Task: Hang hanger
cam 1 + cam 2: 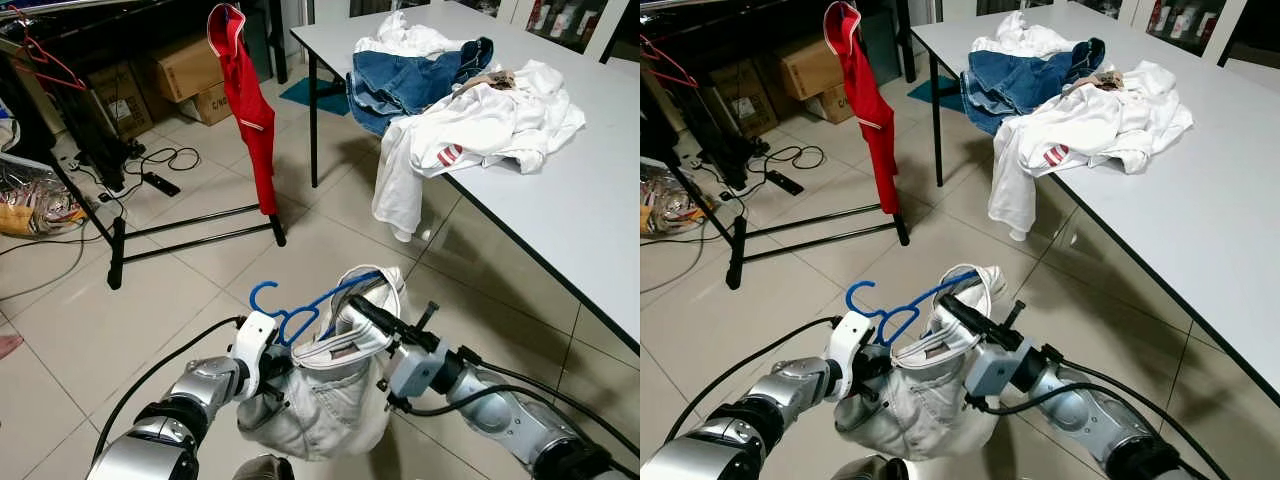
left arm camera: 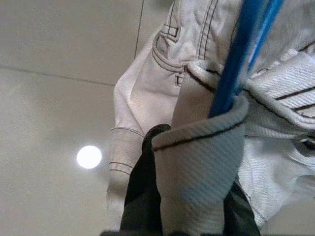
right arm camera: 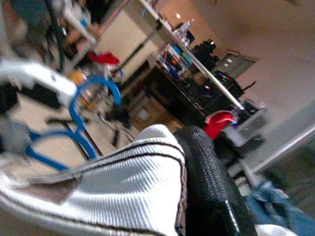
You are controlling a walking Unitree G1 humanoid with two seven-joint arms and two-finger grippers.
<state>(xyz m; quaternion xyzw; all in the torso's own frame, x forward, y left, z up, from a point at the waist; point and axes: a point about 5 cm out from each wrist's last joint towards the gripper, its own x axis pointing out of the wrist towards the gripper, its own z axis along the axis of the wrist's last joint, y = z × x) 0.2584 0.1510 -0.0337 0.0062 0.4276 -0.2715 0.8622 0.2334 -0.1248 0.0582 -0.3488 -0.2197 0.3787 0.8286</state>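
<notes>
A blue hanger [image 1: 290, 318] carries white denim bottoms, held low over the tiled floor in front of me. My left gripper [image 1: 280, 362] is under the hook, shut on the bottoms' waistband; in the left wrist view a black finger [image 2: 142, 196] presses against the waistband beside the blue hanger [image 2: 236, 64]. My right gripper [image 1: 365, 312] is shut on the other side of the waistband, and its black finger [image 3: 211, 187] lies along the waistband. The black clothes rack [image 1: 190, 235] stands ahead to the left.
A red garment [image 1: 250, 110] hangs on the rack's right end, and a red hanger [image 1: 50, 62] hangs further left. A white table [image 1: 600, 220] on the right holds a pile of clothes [image 1: 450, 90]. Cardboard boxes [image 1: 185, 65] and cables [image 1: 160, 160] lie behind the rack.
</notes>
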